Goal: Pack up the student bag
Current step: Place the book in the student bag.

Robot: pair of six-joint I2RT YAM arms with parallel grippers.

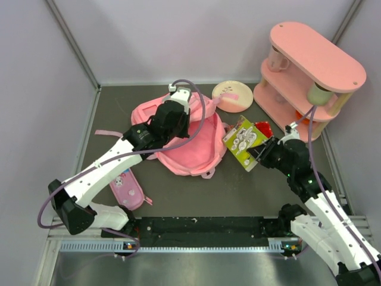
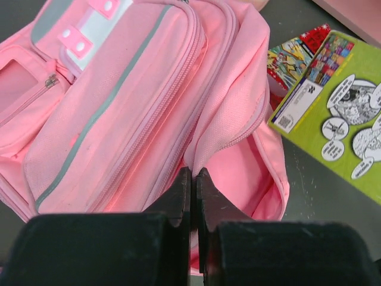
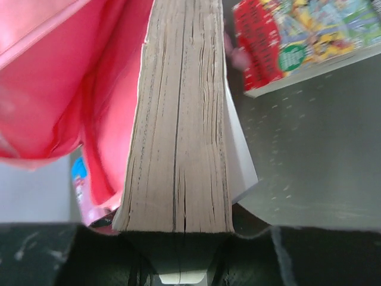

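The pink student bag [image 1: 193, 149] lies open in the middle of the counter [image 1: 238, 190]. The left fingers [image 2: 181, 190] are clenched on the fabric lip of its mouth. The right fingers [image 1: 261, 154] grasp a thick green-covered book [image 1: 243, 140] just beside the bag's opening.

My left claw [image 2: 191, 173] pinches the rim of the student bag [image 1: 190, 146], and the bag's mouth gapes toward the right, with open room in the pink hollow inside. The green book [image 1: 243, 142] clamped in my right claw [image 1: 259, 156] hangs just beside that mouth. A red book [image 1: 264, 127] lies just right of it. The shelf [image 1: 309, 77] walls in the far right, with a plate [image 1: 233, 95] beside it. The near tabletop [image 1: 238, 190] between my arms lies free. A pouch [image 1: 126, 189] sits near left.
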